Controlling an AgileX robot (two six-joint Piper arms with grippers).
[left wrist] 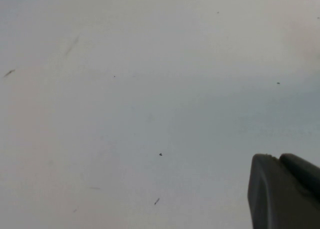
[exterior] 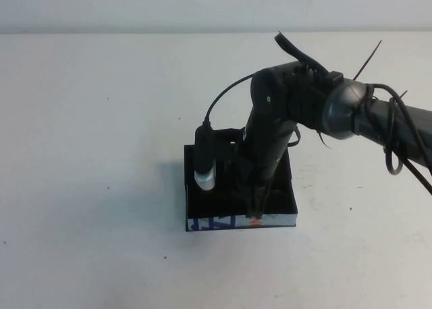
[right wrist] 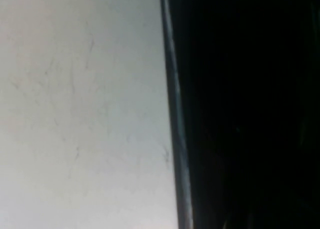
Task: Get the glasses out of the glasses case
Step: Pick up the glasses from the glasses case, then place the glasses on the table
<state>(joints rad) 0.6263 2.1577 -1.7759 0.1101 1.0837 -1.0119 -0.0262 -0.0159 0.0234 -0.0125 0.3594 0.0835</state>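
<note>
The glasses case (exterior: 202, 222), a shallow black box with a white printed front wall, lies at the table's middle. My right gripper (exterior: 255, 212) reaches straight down into it, near the front wall, right of the box's middle. The glasses are hidden under the arm and in the dark lining. The right wrist view shows only the case's rim (right wrist: 175, 119) and its black inside beside bare table. My left gripper (left wrist: 278, 159) is out of the high view; in its wrist view it hangs shut and empty over bare table.
The white table (exterior: 88, 133) lies around the case on all sides. A black cylinder with a white end (exterior: 205, 167) on a cable hangs from the right arm over the case's left part. Loose cables trail off the right arm (exterior: 378, 120).
</note>
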